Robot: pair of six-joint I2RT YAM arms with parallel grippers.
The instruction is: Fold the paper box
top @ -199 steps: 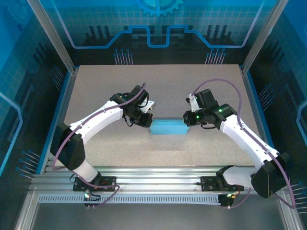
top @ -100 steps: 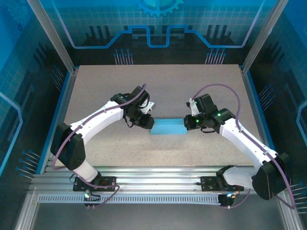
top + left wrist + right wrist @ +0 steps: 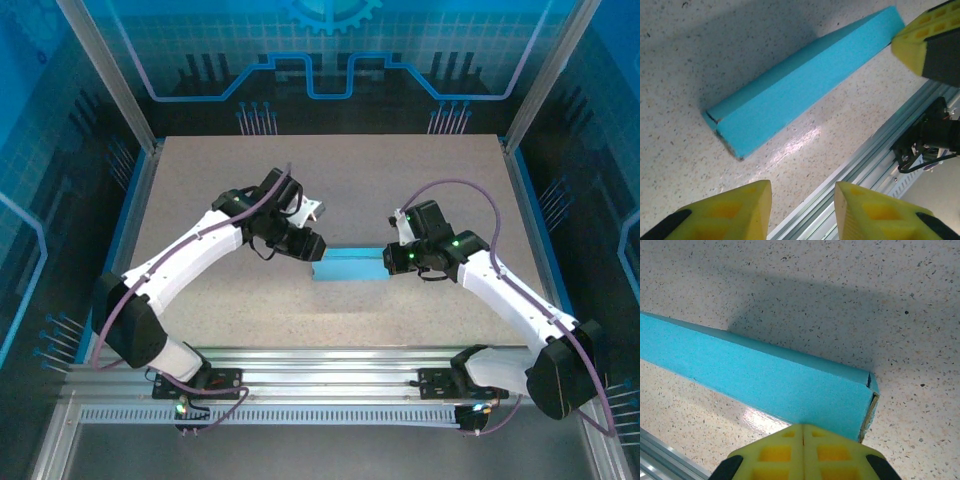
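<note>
**one box, lying crosswise between two grippers**

starting at the left, the white left arm's yellow-tipped left gripper sits just beside the left end of the long, closed, bright blue cardboard box. in the left wrist view its fingers stand apart with nothing between them. the box lies ahead of them, clear of both pads.

the box rests on the speckled grey table, about midway between its left and right edges and somewhat nearer the near edge than the far one. its long axis runs left to right, roughly parallel to the near edge, so each short end faces one arm. the grippers are one at each end, the right one closer to it.

at the right, the right gripper is at the box's right end. in the right wrist view its two yellow fingertips are pressed together and hold nothing. they sit right over the end face, where a thin pale edge of flap shows. we cannot tell whether they touch it.

we judge that the coming move depends on this end-on layout, since any push along the long axis from one side needs the other gripper as a stop.

the count is one box, two grippers and one table.
</note>
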